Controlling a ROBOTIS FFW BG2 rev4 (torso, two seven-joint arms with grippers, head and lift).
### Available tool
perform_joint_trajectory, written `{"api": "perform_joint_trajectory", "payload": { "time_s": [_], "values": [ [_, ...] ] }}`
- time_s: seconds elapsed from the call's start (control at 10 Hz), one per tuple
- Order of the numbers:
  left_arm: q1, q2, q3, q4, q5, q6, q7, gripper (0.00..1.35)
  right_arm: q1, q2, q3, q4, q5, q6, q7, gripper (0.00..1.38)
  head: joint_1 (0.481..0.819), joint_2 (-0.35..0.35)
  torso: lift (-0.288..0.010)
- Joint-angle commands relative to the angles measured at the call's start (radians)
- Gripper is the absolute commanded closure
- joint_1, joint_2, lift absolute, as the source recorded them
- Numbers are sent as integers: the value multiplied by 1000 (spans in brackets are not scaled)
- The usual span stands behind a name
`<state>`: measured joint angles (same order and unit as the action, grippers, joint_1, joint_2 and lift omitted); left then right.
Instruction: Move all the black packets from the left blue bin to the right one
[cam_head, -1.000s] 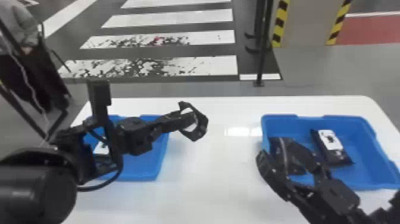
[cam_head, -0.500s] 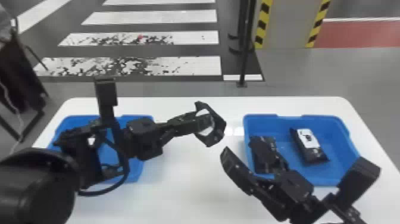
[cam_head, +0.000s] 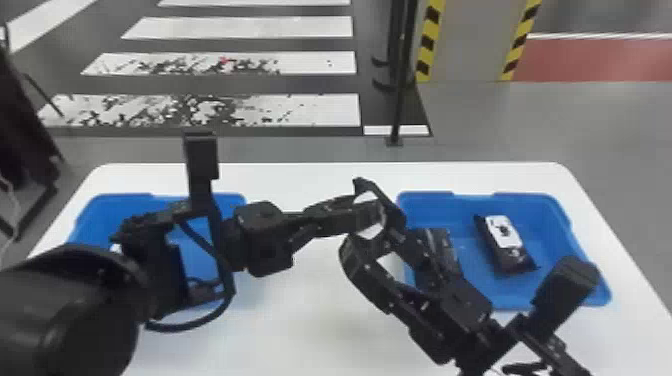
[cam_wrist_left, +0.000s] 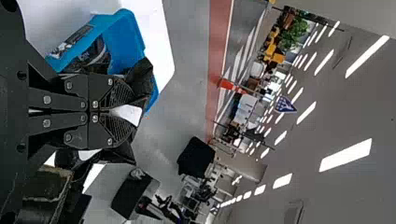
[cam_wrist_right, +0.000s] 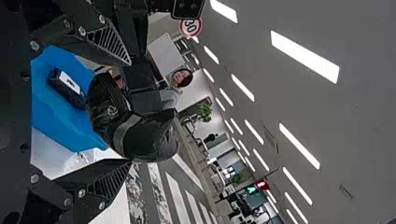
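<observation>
One blue bin (cam_head: 112, 198) sits on the left of my white table (cam_head: 300, 340), and my left arm reaches over it. A small white bit (cam_head: 116, 248) peeks out in there, but I cannot tell what it is.

Next, near the middle, is my left gripper (cam_head: 377, 214). It is closed tight and has a floppy black packet (cam_wrist_right: 105, 105) in its grip. The left wrist view shows my two pads squeezed together in front of my left gripper (cam_wrist_left: 133, 114), with the dark wrap puffing out on both sides of them. The right wrist view shows me the recycling mark (cam_wrist_right: 112, 111) on the floppy black packet.

Just beside it is my right gripper (cam_head: 372, 237). Its jaws are wide apart. In the right wrist view the floppy black packet is between the jaws of my right gripper (cam_wrist_right: 130, 112). I cannot tell if it touches them.

On the right side of the table is the other blue bin (cam_head: 470, 196). A flat black packet (cam_head: 442, 245) lies near its left wall, partly behind my right gripper. Farther right in that bin lies a packet with a white label (cam_head: 504, 232). The head view shows its label facing up, well apart from my left gripper.
</observation>
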<state>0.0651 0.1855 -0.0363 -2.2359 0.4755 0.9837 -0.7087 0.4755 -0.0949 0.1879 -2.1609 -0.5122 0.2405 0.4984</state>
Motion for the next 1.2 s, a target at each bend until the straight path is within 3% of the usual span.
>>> {"api": "perform_joint_trajectory", "payload": {
  "time_s": [0.0,0.2,0.6,0.7,0.8,0.9,1.0,1.1],
  "values": [
    [-1,0,-6,1,3,0,0,1207,-2,0,1,15,-22,0,0,831,695,16,-154],
    [-1,2,-4,1,7,0,0,1207,1,0,-2,22,-18,-59,-9,1292,695,10,-154],
    [6,2,4,4,21,-4,1,1193,1,-2,-4,17,8,-74,-9,1277,695,-6,-154],
    [23,0,14,4,51,-29,17,944,1,-2,-6,17,8,-74,-9,1277,695,-5,-154],
    [48,-8,36,1,81,-46,29,487,3,-2,-10,22,10,-74,-9,1277,695,-3,-154],
    [65,-11,54,4,101,-73,29,151,3,-2,-18,29,10,-74,-9,1277,695,0,-154],
    [77,-11,68,1,147,-100,29,88,3,-3,-30,44,10,-71,-9,1277,695,3,-154],
    [90,-14,82,1,197,-125,29,134,1,-2,-54,56,28,-69,-9,1277,695,3,-154]
  ]
}}
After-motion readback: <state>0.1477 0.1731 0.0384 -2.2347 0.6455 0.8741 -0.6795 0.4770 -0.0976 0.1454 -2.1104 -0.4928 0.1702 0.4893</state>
